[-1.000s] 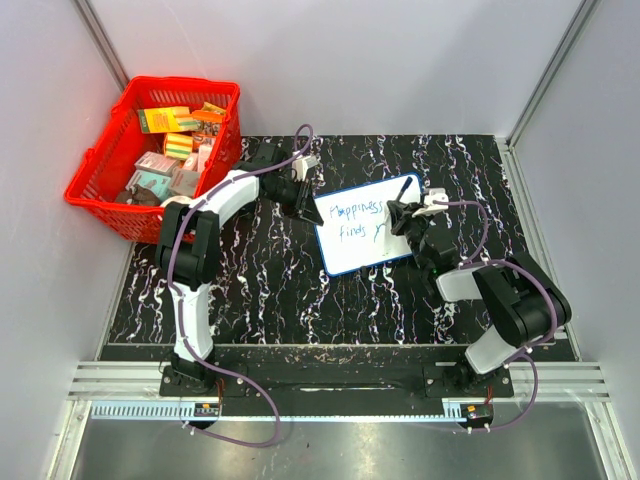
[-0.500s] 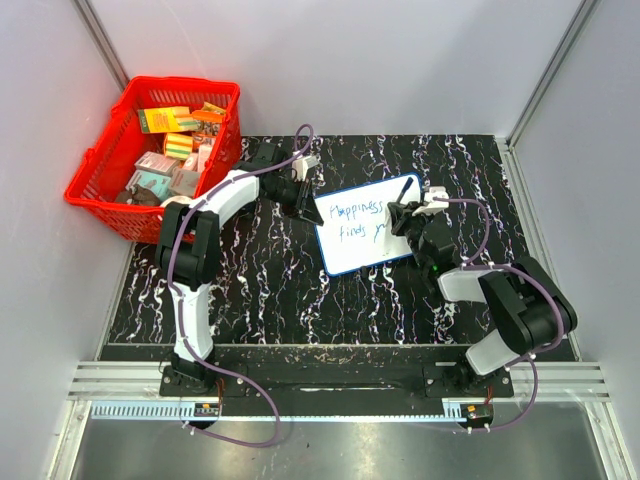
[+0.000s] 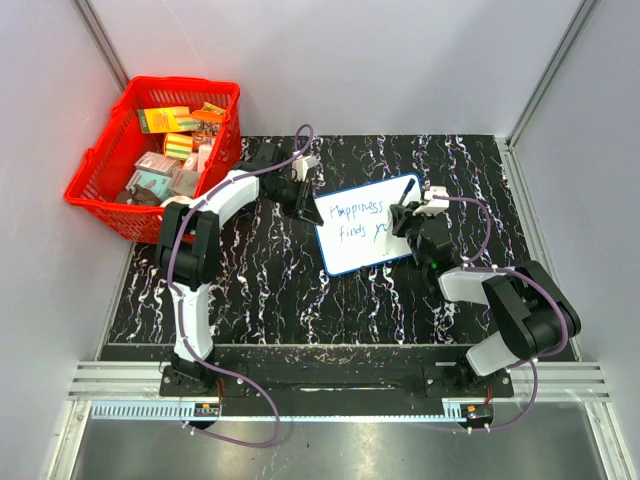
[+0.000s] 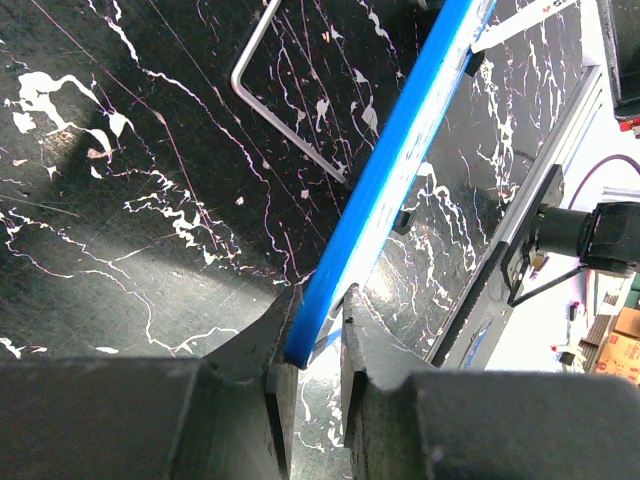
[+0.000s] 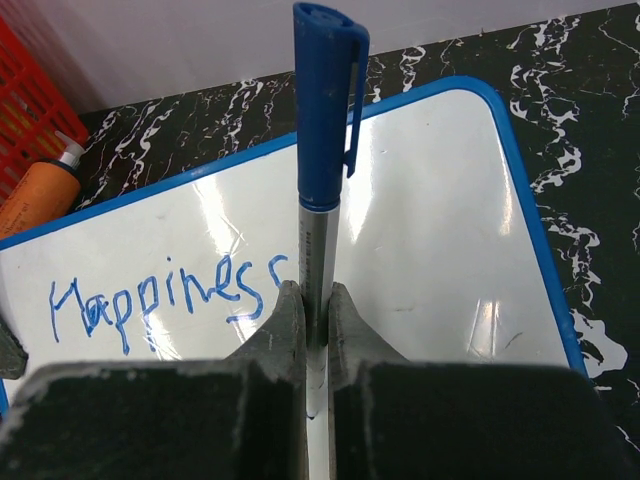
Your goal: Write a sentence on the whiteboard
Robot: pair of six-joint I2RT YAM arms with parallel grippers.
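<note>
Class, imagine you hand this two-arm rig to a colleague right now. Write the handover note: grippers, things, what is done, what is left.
Left gripper: shut on the thin blue rim of the small white rectangular whiteboard, at its left edge, on the black marbled table.
Right gripper: shut on the grey marker pen with a blue cap, tip down at the board's right side.
Done: the blue handwritten sentence shows "Happiness" and, below it, "finds" plus a started word.
Left: probably finish that last word, then lift the pen.
</note>
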